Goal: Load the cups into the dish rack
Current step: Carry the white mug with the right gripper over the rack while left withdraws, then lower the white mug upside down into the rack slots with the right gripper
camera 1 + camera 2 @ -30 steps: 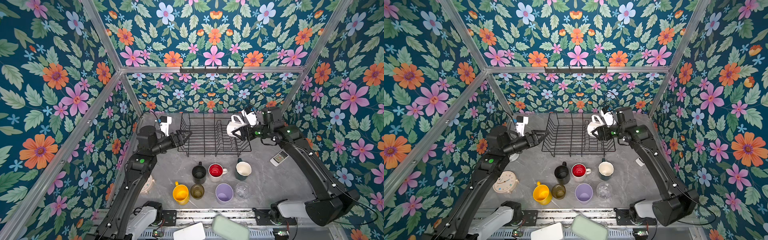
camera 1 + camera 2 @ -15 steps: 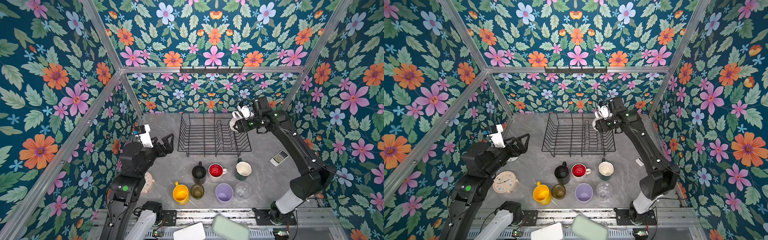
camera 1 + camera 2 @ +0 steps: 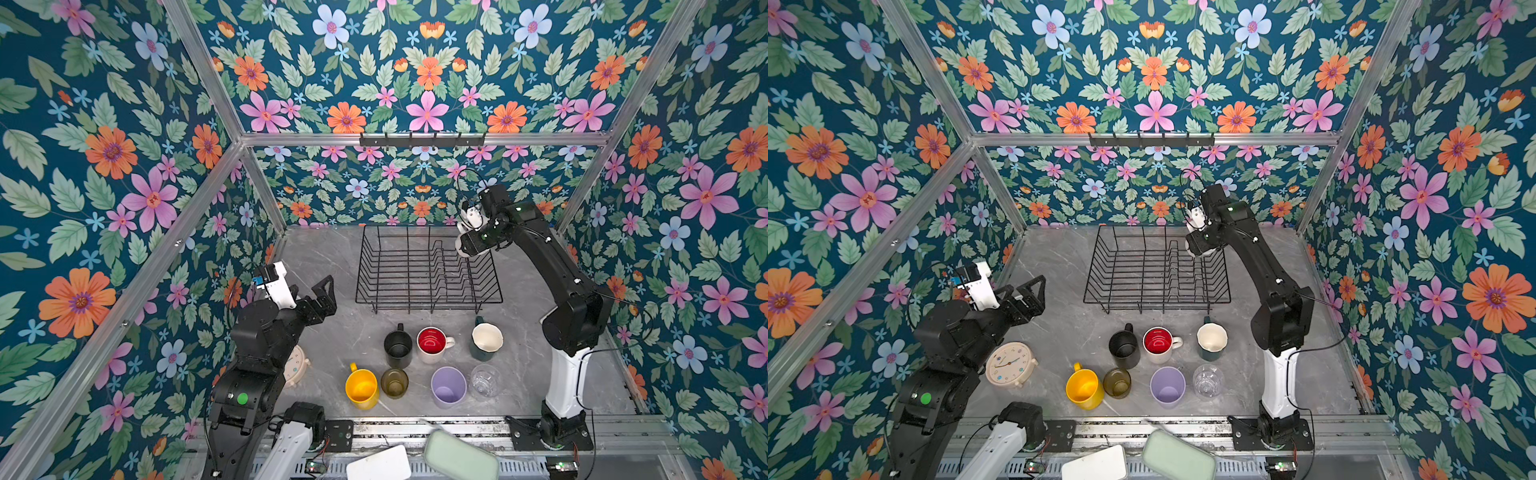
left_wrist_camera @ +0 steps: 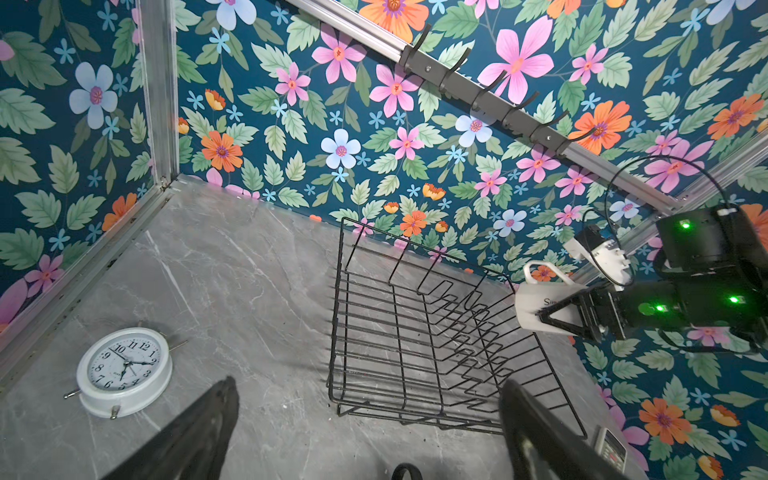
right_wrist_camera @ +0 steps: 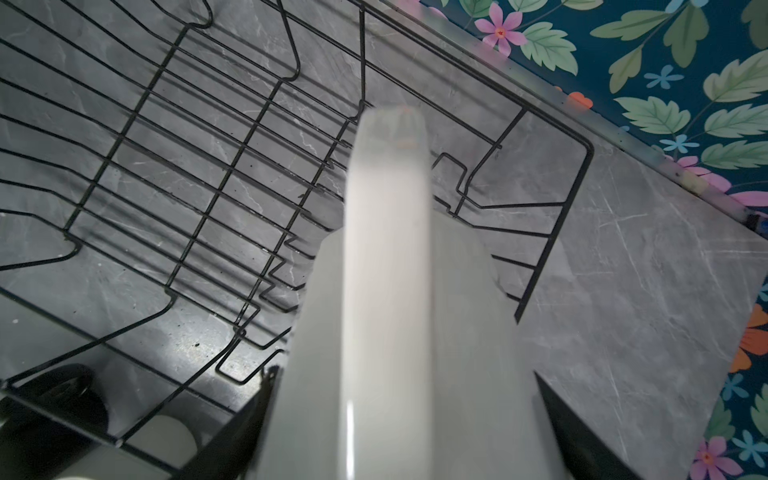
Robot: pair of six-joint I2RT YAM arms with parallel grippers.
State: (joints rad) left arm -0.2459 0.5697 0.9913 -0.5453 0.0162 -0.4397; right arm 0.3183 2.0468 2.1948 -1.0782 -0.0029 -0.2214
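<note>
The right gripper (image 4: 545,316) is clamped on a glossy white ceramic mug (image 4: 536,296). It holds the mug on its side, handle uppermost, above the far right corner of the black wire dish rack (image 3: 415,274). Its arm reaches in from the right, elbow bent and gripper pointing steeply down. Dark lettering on the mug begins "Si"; the gripper hides the rest. The left gripper (image 3: 321,297) hangs empty with its jaws spread wide, raised off the rack's left front corner. Seven other cups (image 3: 432,341) stand on the grey marble-look tabletop (image 3: 324,257) in front of the rack. A round white alarm clock (image 4: 124,370) shows numerals 1 to 12.
</note>
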